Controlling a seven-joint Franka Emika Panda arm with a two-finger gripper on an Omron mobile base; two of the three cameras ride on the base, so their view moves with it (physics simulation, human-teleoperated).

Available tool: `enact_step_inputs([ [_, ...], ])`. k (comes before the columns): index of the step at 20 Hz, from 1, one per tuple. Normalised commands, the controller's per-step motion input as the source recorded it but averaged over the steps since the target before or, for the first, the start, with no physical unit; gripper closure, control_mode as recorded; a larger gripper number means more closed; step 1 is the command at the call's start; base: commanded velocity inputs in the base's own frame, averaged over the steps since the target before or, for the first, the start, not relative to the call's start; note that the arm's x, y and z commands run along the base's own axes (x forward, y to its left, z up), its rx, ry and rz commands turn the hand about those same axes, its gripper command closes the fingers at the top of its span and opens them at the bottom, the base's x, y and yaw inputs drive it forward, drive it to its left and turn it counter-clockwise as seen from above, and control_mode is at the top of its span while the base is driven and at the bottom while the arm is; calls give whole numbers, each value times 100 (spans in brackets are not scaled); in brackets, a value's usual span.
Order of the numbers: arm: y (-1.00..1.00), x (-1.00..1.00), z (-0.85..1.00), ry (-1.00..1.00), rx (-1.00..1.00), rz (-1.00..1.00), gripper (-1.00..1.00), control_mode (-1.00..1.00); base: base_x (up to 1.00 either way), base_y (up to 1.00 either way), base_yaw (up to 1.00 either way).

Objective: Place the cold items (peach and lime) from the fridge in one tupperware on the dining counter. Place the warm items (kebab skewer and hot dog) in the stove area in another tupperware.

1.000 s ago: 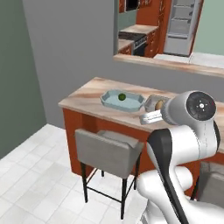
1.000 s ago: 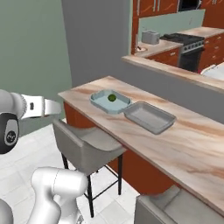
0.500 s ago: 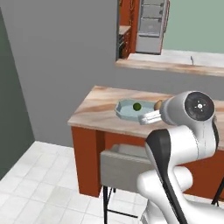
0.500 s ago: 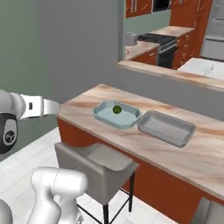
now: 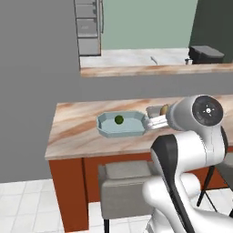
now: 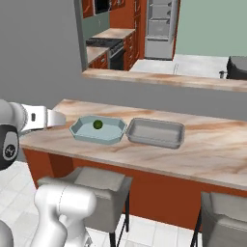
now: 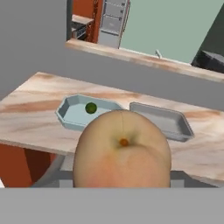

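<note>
The base drove leftward along the dining counter [image 6: 202,149] and turned to face it — the light blue tupperware [image 6: 82,132] and the grey tupperware [image 6: 157,138] drew toward mid-view — and the fridge [image 6: 160,26] came squarely into sight.

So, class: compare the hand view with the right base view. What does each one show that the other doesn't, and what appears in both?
Hand view alone: the peach, pale yellow with a pinkish blush, held right in front of the camera by the gripper.

Right base view alone: the grey stools under the dining counter and the tiled floor.

Both: the lime lying in the light blue tupperware, the empty grey tupperware beside it, and the fridge beyond the ledge.
</note>
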Motion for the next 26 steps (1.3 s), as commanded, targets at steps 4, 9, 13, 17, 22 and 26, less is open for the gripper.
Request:
enact_step_inputs([
  [4, 0, 25, -1, 7, 5, -4, 100, -100, 75, 17, -28],
  [9, -9, 100, -7, 47, 26, 1, 100, -100, 0, 0, 0],
  [13, -2, 100, -41, 54, 18, 4, 100, -100, 0, 0, 0],
  [17, 0, 97, -82, 46, 0, 0, 100, -100, 0, 0, 0],
  [22, 0, 95, -79, 34, 0, 0, 100, -100, 0, 0, 0],
  [26, 0, 99, -65, 20, 0, 0, 100, -100, 0, 0, 0],
])
